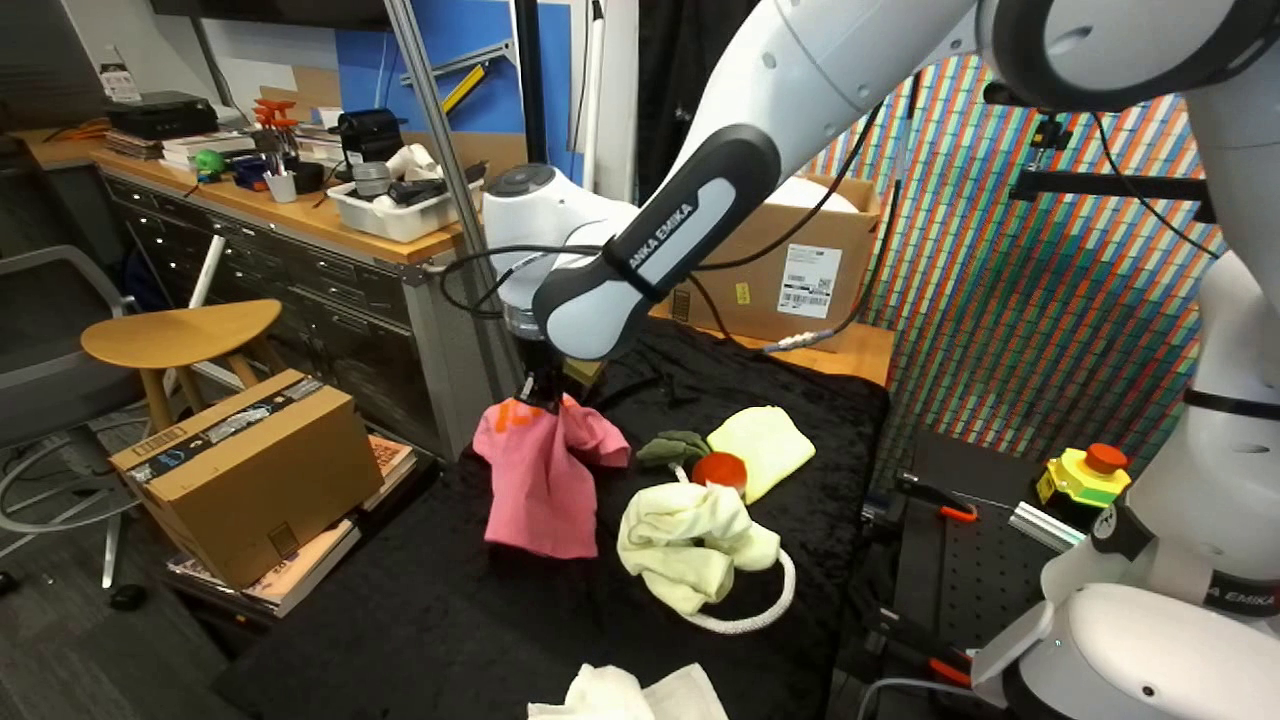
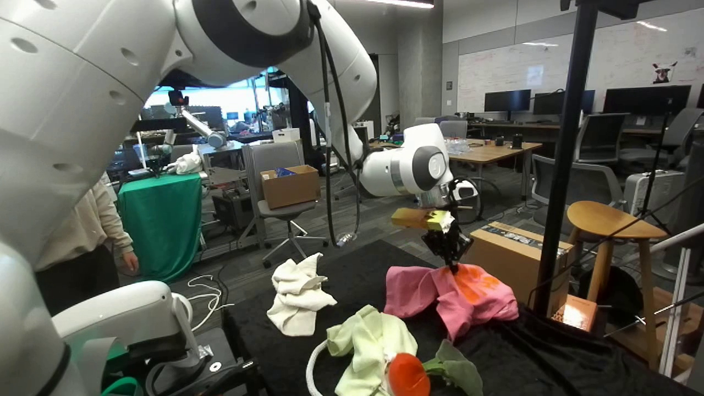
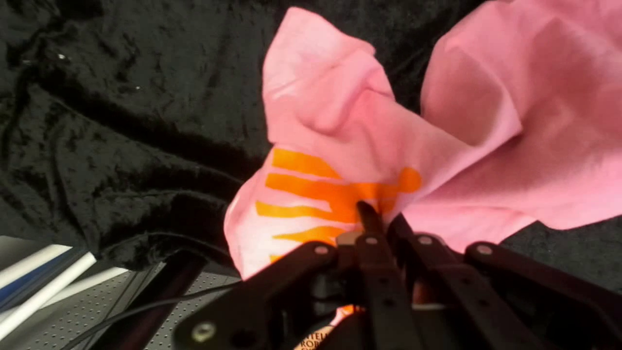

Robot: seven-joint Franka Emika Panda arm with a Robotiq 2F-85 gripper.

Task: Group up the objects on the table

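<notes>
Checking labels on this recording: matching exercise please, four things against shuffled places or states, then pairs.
1. pink cloth with orange print
2. crumpled white cloth
3. white woven rope ring
4. round red object

A. looping from under the crumpled pale yellow cloth
B. lying apart on the black fabric-covered table
C. beside the green leaf-shaped piece
D. pinched by the end effector

Pairs: 1D, 2B, 3A, 4C
</notes>
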